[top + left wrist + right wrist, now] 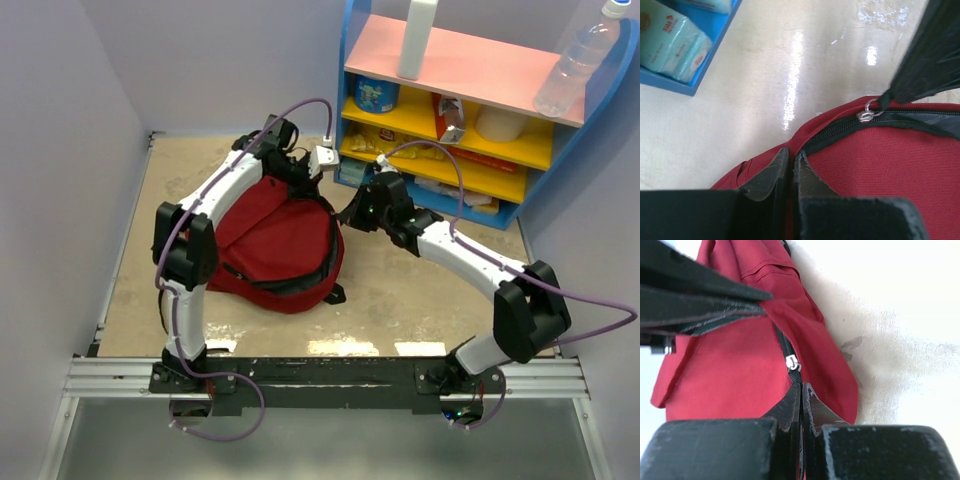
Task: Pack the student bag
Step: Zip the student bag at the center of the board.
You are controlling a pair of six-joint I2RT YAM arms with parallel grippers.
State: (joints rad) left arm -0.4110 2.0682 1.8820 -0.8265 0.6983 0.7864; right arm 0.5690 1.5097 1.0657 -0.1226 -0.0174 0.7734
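Left claw (791,161) was squeezed together on a fold of the student bag (280,250), with red cloth caught between its tips. My right claw (802,390) was closed too, clamped on the bag's black zip at 6 o'clock of the silver slider (793,362). The bag lay slumped on the sandy, scuffed surface (400,290), left of middle, between my two arms. At 1 o'clock from it stood a blue shelf unit (480,65) with yellow and pink boards and a clear bottle (580,65) on top. Pale lilac walls (60,150) closed in the surface at 9, 12 and 3 o'clock.
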